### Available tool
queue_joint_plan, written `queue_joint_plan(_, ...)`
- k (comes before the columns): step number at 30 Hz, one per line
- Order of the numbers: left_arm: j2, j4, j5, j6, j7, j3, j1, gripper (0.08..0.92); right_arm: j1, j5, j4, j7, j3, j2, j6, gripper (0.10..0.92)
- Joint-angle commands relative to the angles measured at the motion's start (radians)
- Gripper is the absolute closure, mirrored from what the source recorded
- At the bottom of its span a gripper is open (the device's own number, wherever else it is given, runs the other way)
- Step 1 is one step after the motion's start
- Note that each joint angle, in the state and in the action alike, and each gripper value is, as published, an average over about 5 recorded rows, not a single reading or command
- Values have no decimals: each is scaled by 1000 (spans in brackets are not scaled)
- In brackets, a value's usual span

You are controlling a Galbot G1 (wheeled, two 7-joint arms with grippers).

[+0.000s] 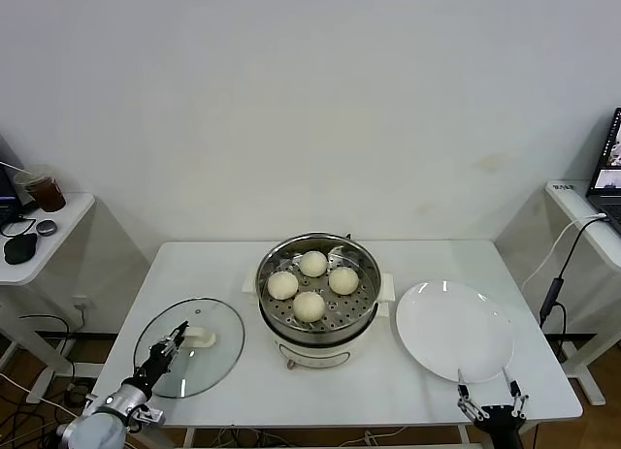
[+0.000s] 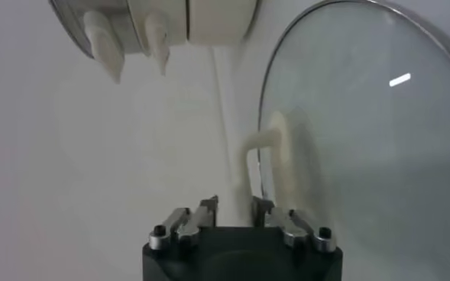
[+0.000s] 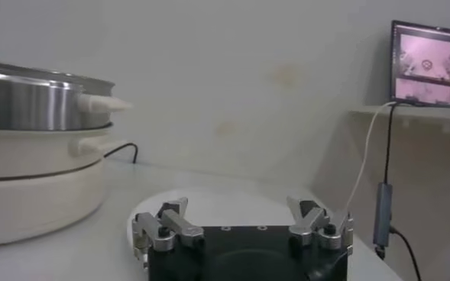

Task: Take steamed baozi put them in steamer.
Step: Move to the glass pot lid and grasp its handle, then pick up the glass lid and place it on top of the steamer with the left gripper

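The steamer [image 1: 315,299], a shiny steel pot on a white base, stands mid-table. Four cream-white baozi lie on its perforated tray: one at the far side [image 1: 312,264], one on the left [image 1: 282,285], one on the right [image 1: 343,280] and one at the near side [image 1: 309,305]. My left gripper [image 1: 177,336] hovers low over the glass lid [image 1: 189,350], closing around the lid's white handle [image 2: 274,145]. In the left wrist view my left gripper [image 2: 234,208] faces the lid's handle. My right gripper [image 1: 490,389] is open and empty at the table's front right, beside the plate.
A flat white plate [image 1: 453,330] lies right of the steamer and shows bare in the right wrist view [image 3: 209,200]. A side table [image 1: 49,236] with a cup stands at the left. Another with a laptop [image 1: 606,173] and a hanging cable stands at the right.
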Motion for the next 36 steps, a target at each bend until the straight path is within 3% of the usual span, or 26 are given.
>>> queue_joint_plan(1, 1, -85, -81, 74, -48, -15, 53, 811, -5, -5, 4, 0, -3, 0, 4, 203)
queue_joint_plan(14, 69, -650, -328, 412, 5, -160, 423, 835, -10, -29, -6, -1, -38, -17, 18, 203)
queue_joint_plan(19, 148, -857, -444, 563, 147, -165, 449, 835, -8, -37, -11, -4, -63, -26, 18, 203)
queue_joint_plan(24, 261, -963, -496, 671, 256, -45, 346, 835, 7, -58, -31, -1, -79, -24, 20, 203)
queue_joint_plan(28, 323, -981, -509, 799, 334, 198, 157, 835, 33, -115, -63, 9, -83, -4, 31, 203)
queue_joint_plan(31, 312, -938, -490, 876, 378, 385, -25, 835, 50, -163, -82, 19, -85, 14, 40, 203)
queue_joint_plan(36, 229, -827, -403, 960, 455, 626, -287, 835, 71, -216, -99, 34, -92, 40, 44, 203)
